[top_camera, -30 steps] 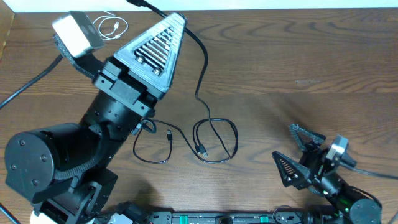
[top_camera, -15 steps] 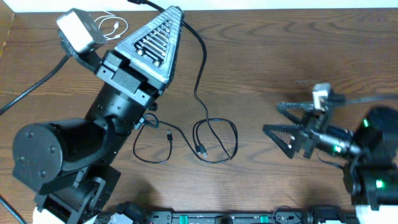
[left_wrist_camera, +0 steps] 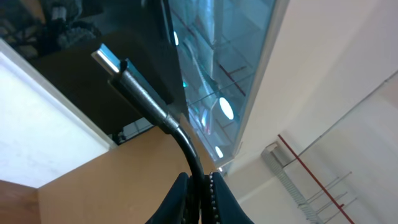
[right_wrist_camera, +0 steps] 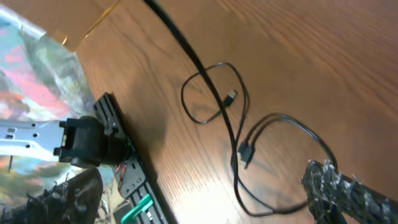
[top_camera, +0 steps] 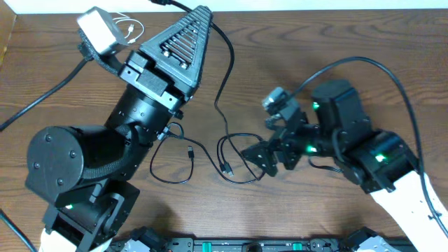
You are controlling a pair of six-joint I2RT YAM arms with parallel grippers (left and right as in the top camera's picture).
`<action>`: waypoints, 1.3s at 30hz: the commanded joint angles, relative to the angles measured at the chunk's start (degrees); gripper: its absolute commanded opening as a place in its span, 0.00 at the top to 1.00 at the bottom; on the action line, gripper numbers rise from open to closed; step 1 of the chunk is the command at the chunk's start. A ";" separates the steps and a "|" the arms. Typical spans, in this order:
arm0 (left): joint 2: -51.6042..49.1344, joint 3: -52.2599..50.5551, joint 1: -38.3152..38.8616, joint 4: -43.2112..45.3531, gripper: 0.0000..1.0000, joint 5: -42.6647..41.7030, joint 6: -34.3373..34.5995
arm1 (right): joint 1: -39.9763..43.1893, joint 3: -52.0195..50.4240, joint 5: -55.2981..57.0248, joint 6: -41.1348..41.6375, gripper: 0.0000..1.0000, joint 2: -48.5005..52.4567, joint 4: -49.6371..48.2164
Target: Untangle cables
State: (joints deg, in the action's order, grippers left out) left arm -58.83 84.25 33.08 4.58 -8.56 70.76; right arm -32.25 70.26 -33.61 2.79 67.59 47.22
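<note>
Vs a second ago: right arm (top_camera: 364,147) swung from the near-right corner in to table centre. Right gripper (top_camera: 260,158) now sits at the right edge of the near cable loop, jaws spread wide, nothing in them. Loops on the table look unmoved. Left gripper (top_camera: 201,12) nudged slightly right, same raised pose.

Materials and shapes:
- Table (top_camera: 350,56) is brown wood grain.
- Both grippers have black triangular fingers. The left ones are slotted like a grille. The right fingers have a knobbly surface.
- Cables are thin, round and limp.

Left gripper is clenched on the black cable (top_camera: 229,61). It drops from the far edge to the table and ends in the oval loop by the right gripper. Second black cable (top_camera: 190,152) loops beside it, partly under the left arm, and crosses the first. White cable (top_camera: 131,29) is coiled at the far-left edge, partly hidden by the left arm's white box (top_camera: 98,31).

Views:
- Left wrist alone shows the grip, with the cable pinched between the fingertips (left_wrist_camera: 211,186) and a metal-tipped plug (left_wrist_camera: 107,58) sticking up.
- Right wrist shows both loops and how they cross, plus both fingers.
- Overhead shows the spread of the right jaws.
</note>
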 commanded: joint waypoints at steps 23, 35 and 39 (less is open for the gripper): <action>0.24 0.52 -0.28 0.63 0.93 0.70 4.35 | -6.36 1.25 7.58 7.61 0.78 16.68 -14.51; 0.22 0.52 -0.31 -5.22 0.92 2.64 -7.63 | -4.20 2.54 4.07 23.89 0.99 12.87 -17.20; 0.20 0.52 -0.31 -15.32 0.71 9.64 -12.81 | -0.22 4.50 3.91 32.94 0.99 7.85 -17.22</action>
State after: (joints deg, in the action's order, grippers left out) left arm -58.74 84.31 33.08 -6.31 -5.50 65.71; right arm -35.53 71.16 -28.34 24.82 81.12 30.57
